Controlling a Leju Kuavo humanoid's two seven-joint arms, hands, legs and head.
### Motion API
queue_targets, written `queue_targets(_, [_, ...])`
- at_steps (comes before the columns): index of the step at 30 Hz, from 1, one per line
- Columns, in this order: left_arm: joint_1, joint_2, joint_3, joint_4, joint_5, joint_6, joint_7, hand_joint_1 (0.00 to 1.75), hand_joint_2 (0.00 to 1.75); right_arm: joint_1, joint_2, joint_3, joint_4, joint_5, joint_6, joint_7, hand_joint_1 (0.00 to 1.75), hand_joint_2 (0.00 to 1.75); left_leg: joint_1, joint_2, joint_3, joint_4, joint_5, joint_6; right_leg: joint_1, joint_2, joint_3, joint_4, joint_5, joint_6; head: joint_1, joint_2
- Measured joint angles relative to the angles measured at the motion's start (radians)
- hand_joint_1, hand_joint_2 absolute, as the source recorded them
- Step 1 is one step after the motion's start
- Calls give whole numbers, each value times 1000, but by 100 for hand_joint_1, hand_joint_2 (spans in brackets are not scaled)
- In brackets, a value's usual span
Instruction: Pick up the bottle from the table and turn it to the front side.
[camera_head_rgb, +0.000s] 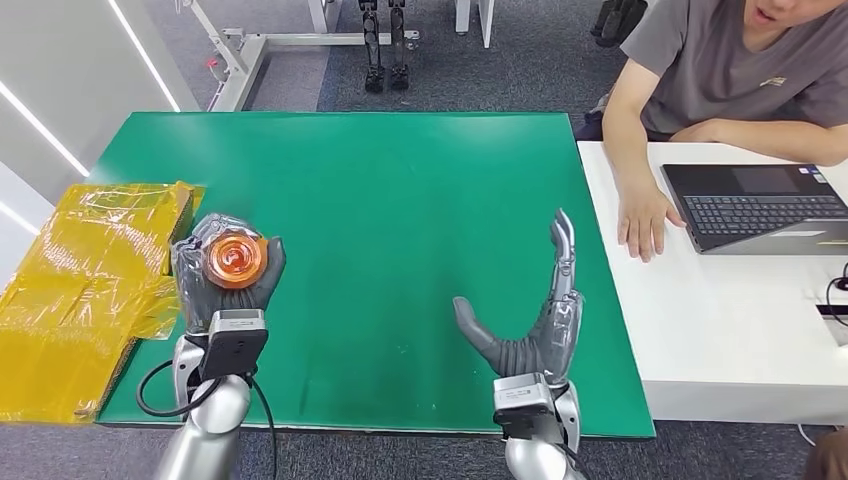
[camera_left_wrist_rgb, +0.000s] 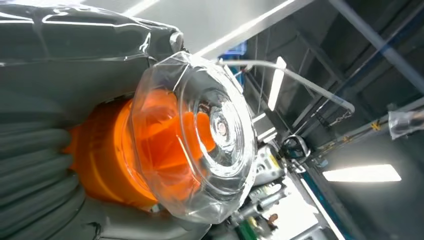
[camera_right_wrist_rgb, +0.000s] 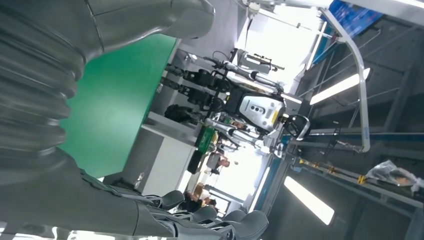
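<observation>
While held end-on toward the head camera, the bottle is off the green surface; the rest lies as listed.

Green desk (camera_head_rgb: 400, 200): covers most of the head view, its top a flat green mat; both arms reach over its near edge.

White desk (camera_head_rgb: 720, 330): butts against the green desk's right side.

Person (camera_head_rgb: 700, 70): sits behind the white desk, one hand flat on it just beside the laptop.

Yellow wrapped stack (camera_head_rgb: 80, 290): lies at the green desk's left edge, under shiny film, touching or just beside the left hand.

Laptop (camera_head_rgb: 760, 205): open on the white desk, keyboard showing.

Right hand (camera_head_rgb: 535, 310): holds nothing; fingers stretched straight forward, thumb spread well out to the left, palm turned inward, raised above the green desk's near right part.

Left hand (camera_head_rgb: 225, 285): fingers wrapped around the bottle, gripping it above the green desk's left side.

Bottle (camera_head_rgb: 233, 258): orange body with clear plastic over one end only, in the left hand's grip; the left wrist view shows a round clear end with an orange core, and I cannot tell which end it is.
</observation>
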Motion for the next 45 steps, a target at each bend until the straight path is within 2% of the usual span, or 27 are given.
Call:
queue_targets(4, [-12, 52, 9, 31, -77, -17, 52, 175, 175, 17, 0, -4, -15, -33, 9, -19, 0, 175, 0, 0, 0, 0, 0, 0, 0, 0, 0, 0, 0, 0, 0, 0])
queue_targets(13, [-62, 189, 9, 189, -248, -29, 150, 175, 175, 42, -9, -5, -21, -104, 63, -52, 0, 175, 0, 1, 0, 0, 0, 0, 0, 1, 0, 0, 0, 0, 0, 0])
queue_targets(20, [-94, 288, 4, 310, -459, -3, 249, 175, 175, 63, -21, 3, -21, -121, 64, -70, 0, 175, 0, 2, 0, 0, 0, 0, 0, 2, -1, 0, 0, 0, 0, 0])
queue_targets(27, [-157, 374, -9, 444, -523, -6, 262, 175, 175, 74, -30, 9, -22, -117, 60, -83, 0, 175, 0, 2, 1, 0, 0, 0, 0, 2, -1, 0, 0, -1, 0, 0])
queue_targets(35, [-282, 440, -52, 626, -628, -60, 239, 175, 175, 74, -31, 10, -21, -115, 70, -94, 0, 175, 0, 2, 1, 0, 0, 0, 0, 2, -1, 1, 0, -1, 0, 0])
queue_targets(45, [-419, 450, -103, 837, -684, -112, 230, 175, 175, 66, -31, 9, -21, -115, 89, -95, 0, 175, 0, 2, 0, 0, 0, 0, 0, 2, -1, 0, 0, -1, 0, 0])
